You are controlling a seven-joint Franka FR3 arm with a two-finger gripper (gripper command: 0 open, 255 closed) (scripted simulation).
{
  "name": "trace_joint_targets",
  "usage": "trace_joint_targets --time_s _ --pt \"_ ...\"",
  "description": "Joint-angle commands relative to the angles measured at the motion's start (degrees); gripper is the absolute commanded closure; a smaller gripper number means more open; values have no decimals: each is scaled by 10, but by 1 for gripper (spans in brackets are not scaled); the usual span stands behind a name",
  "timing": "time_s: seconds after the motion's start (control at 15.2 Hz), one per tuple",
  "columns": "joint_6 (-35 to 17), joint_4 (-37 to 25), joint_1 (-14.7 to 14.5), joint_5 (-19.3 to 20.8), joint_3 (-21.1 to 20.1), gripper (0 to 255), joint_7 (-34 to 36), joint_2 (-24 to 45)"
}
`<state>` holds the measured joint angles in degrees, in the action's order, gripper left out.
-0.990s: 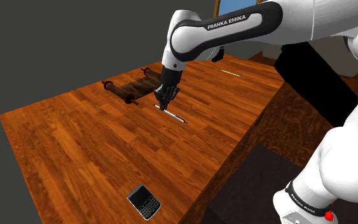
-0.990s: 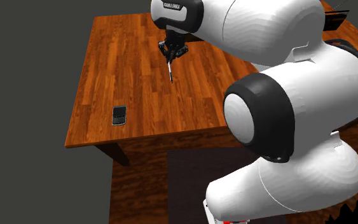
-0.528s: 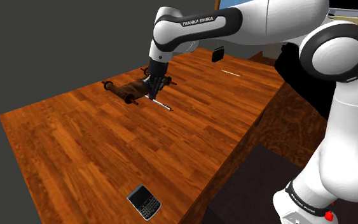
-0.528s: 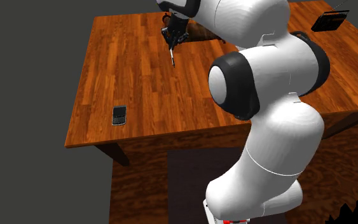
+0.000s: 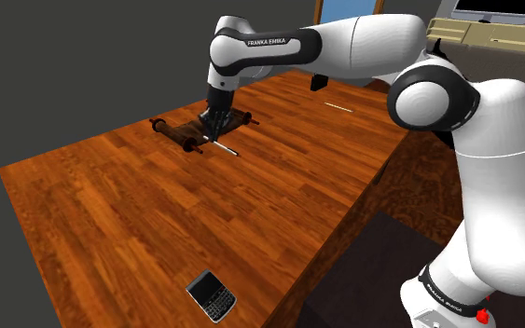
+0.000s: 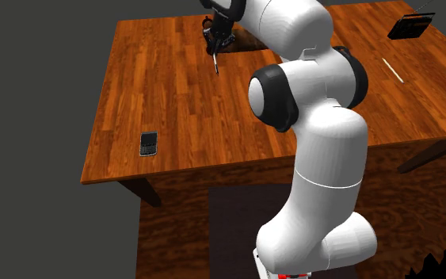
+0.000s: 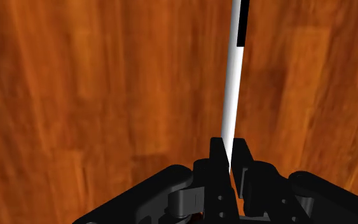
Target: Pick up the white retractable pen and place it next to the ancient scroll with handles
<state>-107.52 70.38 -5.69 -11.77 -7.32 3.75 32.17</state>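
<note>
My gripper (image 5: 213, 130) is shut on one end of the thin white pen (image 5: 226, 147), which slants down from the fingers toward the wooden table (image 5: 111, 214). In the wrist view the fingertips (image 7: 219, 153) clasp the pen (image 7: 233, 89), whose far end carries a black clip. The dark brown scroll (image 5: 188, 131) with handles lies right behind the gripper, at the table's far side. In the second exterior view the gripper (image 6: 215, 45) holds the pen (image 6: 215, 64) just in front of the arm. I cannot tell whether the pen's tip touches the wood.
A black keypad phone (image 5: 212, 296) lies near the table's front edge, also seen as the phone (image 6: 148, 143). A thin white stick (image 5: 339, 107) and a small black object (image 5: 318, 82) lie on the far right part of the table.
The gripper has carried the pen toward the shoulder view's left and farther back, from the table's middle to right beside the scroll. The arm has stretched out.
</note>
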Motion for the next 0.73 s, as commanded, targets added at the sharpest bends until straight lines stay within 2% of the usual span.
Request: trace_joint_targets --time_s 0.0,0.66 --pt "-12 7 0 0 0 255 -3 4" --pt "-80 66 0 -5 0 255 -19 15"
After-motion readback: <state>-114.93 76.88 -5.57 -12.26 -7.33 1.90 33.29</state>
